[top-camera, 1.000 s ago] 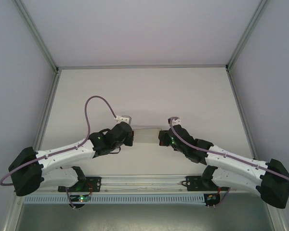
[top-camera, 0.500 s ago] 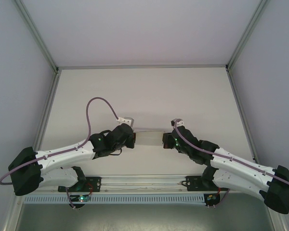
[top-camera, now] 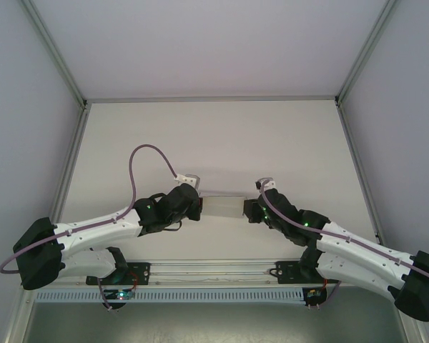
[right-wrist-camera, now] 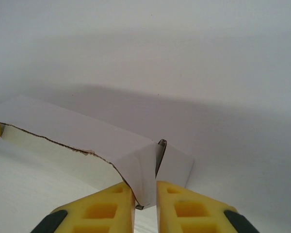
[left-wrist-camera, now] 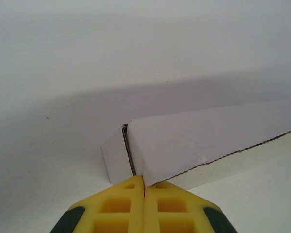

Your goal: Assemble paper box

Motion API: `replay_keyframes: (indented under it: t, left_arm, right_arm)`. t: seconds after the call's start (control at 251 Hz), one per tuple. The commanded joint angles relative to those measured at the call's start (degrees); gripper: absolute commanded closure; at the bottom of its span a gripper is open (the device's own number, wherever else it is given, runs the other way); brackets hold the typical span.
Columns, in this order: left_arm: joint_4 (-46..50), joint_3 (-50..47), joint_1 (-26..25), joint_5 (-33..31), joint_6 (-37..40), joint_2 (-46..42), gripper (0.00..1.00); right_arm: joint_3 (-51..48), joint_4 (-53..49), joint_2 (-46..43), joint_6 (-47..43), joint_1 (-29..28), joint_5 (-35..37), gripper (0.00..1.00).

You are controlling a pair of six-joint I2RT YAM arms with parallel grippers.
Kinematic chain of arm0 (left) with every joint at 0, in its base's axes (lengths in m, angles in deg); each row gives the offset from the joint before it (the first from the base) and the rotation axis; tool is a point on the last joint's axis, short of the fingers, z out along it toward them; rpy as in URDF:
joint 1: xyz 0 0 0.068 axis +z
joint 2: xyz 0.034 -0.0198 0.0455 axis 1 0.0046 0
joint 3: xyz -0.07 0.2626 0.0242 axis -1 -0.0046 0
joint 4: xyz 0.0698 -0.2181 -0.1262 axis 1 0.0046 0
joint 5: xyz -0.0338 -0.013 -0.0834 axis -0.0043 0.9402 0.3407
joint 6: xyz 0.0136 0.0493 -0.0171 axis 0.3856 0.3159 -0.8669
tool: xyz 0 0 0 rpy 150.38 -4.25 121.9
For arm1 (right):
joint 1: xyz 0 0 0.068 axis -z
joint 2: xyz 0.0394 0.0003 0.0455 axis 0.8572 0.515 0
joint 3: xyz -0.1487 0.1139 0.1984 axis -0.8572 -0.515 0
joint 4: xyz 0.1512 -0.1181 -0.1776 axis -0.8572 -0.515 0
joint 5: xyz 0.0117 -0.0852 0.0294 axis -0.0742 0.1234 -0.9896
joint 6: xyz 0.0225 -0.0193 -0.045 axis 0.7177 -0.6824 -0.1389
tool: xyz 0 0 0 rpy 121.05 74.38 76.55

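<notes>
The paper box [top-camera: 223, 205] is a small low white box, held off the table between both arms near the table's middle. My left gripper [top-camera: 199, 204] is shut on its left end; in the left wrist view the yellow fingertips [left-wrist-camera: 131, 194] pinch the corner where the end wall [left-wrist-camera: 115, 158] meets the long side [left-wrist-camera: 208, 138]. My right gripper [top-camera: 247, 209] is slightly open around the opposite end. There the folded end wall [right-wrist-camera: 144, 177] sits in the narrow gap between the yellow fingers [right-wrist-camera: 177, 201]. The long side's torn, wavy edge [right-wrist-camera: 48, 141] faces the camera.
The white table [top-camera: 214, 136] stretches behind the box to the back wall. Aluminium frame posts [top-camera: 70, 164] run along both sides. A purple cable [top-camera: 146, 153] loops above the left arm.
My right arm has shifted a little sideways, its gripper starting to open around the box's right end. The left gripper has kept its hold and barely moved.
</notes>
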Motion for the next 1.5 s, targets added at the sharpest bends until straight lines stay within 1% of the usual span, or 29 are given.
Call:
replay_keyframes:
  t: [0.0, 0.072, 0.156, 0.283, 0.335, 0.371, 0.423, 0.467, 0.623, 0.746, 1.026, 1.097, 1.145, 1.257, 1.353, 1.441, 1.497]
  left_arm:
    - [8.66, -1.08, -0.34, -0.78, -0.93, 1.91, 1.0]
    - [8.95, -0.89, -0.31, -0.66, -0.75, 2.08, 1.0]
    - [9.11, -0.6, -0.32, -0.84, -0.7, 2.18, 1.0]
    - [9.18, -0.53, -0.34, -0.68, -0.62, 2.35, 1.0]
    - [9.2, -0.63, -0.33, -0.68, -0.74, 2.35, 1.0]
    - [9.2, -0.64, -0.36, -0.67, -0.79, 2.27, 1.0]
    - [9.2, -0.7, -0.37, -0.68, -0.79, 2.18, 1.0]
    - [9.13, -0.74, -0.37, -0.78, -0.75, 2.04, 1.0]
    - [9.46, -0.64, -0.37, -0.96, -0.69, 2.0, 1.0]
    - [9.28, -0.75, -0.42, -0.99, -0.75, 2.02, 1.0]
    - [9.72, -0.45, -0.41, -1.23, -0.69, 2.11, 1.0]
    - [9.64, -0.36, -0.4, -1.12, -0.57, 1.99, 1.0]
    - [9.72, -0.38, -0.45, -1.16, -0.61, 1.96, 1.0]
    - [9.68, -0.24, -0.42, -0.87, -0.44, 2.0, 1.0]
    - [9.86, 0.35, -0.68, -0.59, -0.07, 2.19, 1.0]
    - [10.1, 0.92, -1.02, -0.68, 0.06, 2.44, 1.0]
    - [9.99, 1.15, -1.22, -0.8, 0.12, 2.64, 1.0]
  right_arm:
    - [1.51, -3.51, 0.88, -3.4, 0.72, 1.38, 0.77]
    - [2.17, -3.21, 2.15, -3.81, 0.65, 1.14, 0.76]
    - [3.01, -3.19, 3.32, -3.85, 0.57, 1.5, 0.84]
    - [4.02, -3.31, 4.43, -3.43, 0.49, 1.76, 0.88]
    - [4.51, -4.17, 4.73, -2.87, 0.49, 2.41, 0.92]
    - [4.91, -4.88, 5.11, -2.53, 0.49, 2.7, 0.92]
    - [5.07, -5.63, 5.5, -2.0, 0.48, 2.95, 0.9]
    - [5.03, -5.99, 5.62, -1.71, 0.19, 3.37, 0.85]
    - [5.3, -5.96, 4.91, -2.18, -0.73, 3.44, 0.79]
    - [5.63, -5.49, 4.54, -2.91, -0.83, 3.16, 0.79]
    - [6.11, -2.58, 6.51, -4.9, -0.92, -0.17, 0.77]
    - [6.28, -2.99, 6.61, -4.8, -0.92, 0.95, 0.79]
    - [6.28, -3.4, 6.49, -4.52, -0.93, 2.26, 0.84]
    - [6.55, -3.15, 6.73, -4.34, -0.93, 3.05, 0.9]
    - [6.94, -2.57, 7.59, -4.25, -0.97, 2.03, 0.9]
    - [7.4, -1.87, 8.44, -4.07, -1.03, 0.73, 0.94]
    - [7.84, -2.08, 9.18, -3.24, -0.94, 0.14, 0.94]
